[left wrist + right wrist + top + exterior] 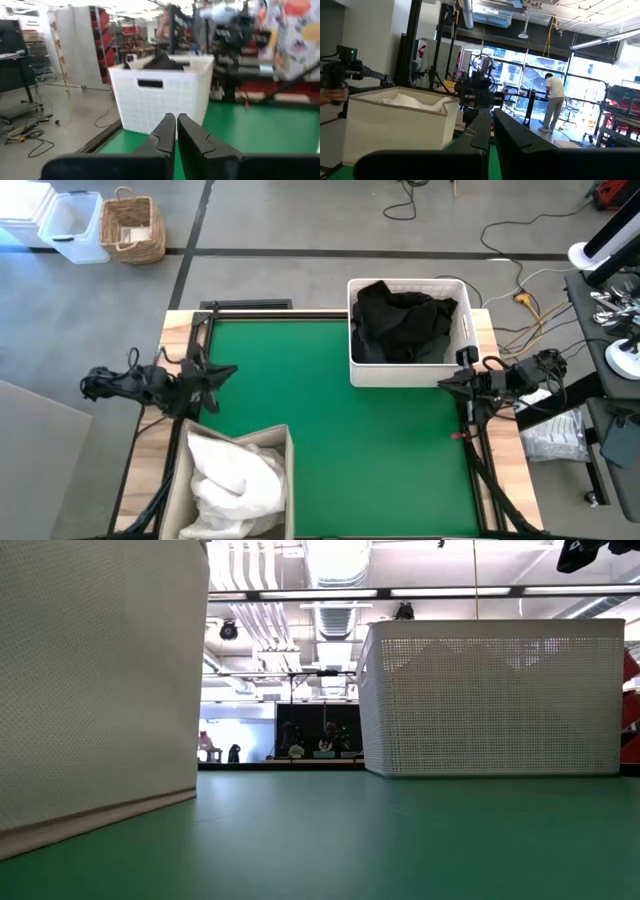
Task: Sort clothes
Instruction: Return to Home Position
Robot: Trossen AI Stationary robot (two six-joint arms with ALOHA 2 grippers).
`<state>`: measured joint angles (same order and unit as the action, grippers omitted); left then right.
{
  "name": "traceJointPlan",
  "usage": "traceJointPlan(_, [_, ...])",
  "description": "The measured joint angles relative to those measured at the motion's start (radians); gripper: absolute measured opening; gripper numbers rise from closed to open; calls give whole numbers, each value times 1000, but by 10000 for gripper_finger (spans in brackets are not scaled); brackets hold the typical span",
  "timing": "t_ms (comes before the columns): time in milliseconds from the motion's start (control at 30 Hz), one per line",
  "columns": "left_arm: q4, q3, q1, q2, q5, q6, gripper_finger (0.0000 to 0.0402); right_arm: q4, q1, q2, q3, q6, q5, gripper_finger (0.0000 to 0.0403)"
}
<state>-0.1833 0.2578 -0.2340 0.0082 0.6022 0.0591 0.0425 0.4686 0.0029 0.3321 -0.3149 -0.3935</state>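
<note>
Looks like the closing step: the return to rest, with the sorting itself apparently done. Seen from above on the green table [330,420], clothes only inside containers. Heaped in the white basket [410,372] at 1 o'clock, the dark clothes [400,320]. Piled in the beige bin [178,480] at 7 o'clock, the white clothes [235,475].

At 9 o'clock, over the table's edge, the left pincer [228,370]: closed tip to tip and holding nothing, as shown past its fingers [165,131] in the left wrist view. At 3 o'clock, just beside the basket's near corner, the right pincer [445,383]: likewise pressed closed and empty. Pointed toward each other across the table, well apart.

Next, probably, folding both arms back to their resting pose. No grasp called for, only a clean retreat. Worth minding on the way: the basket's corner close to the right pincer, and the bin's rim near the left arm.
</note>
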Motion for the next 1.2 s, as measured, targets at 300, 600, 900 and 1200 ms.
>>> traceJointPlan(300, [50,-71,1,-7,-9,124,0,0,0,0,0,13,0,13])
traceJointPlan(600, [51,-89,1,-5,190,105,0,0,0,0,0,9,0,13])
traceJointPlan(900, [57,-162,1,-4,226,79,0,4,0,4,1,16,2,13])
traceJointPlan(1200, [64,-176,1,-7,-23,79,0,-100,0,2,-66,-56,88,13])
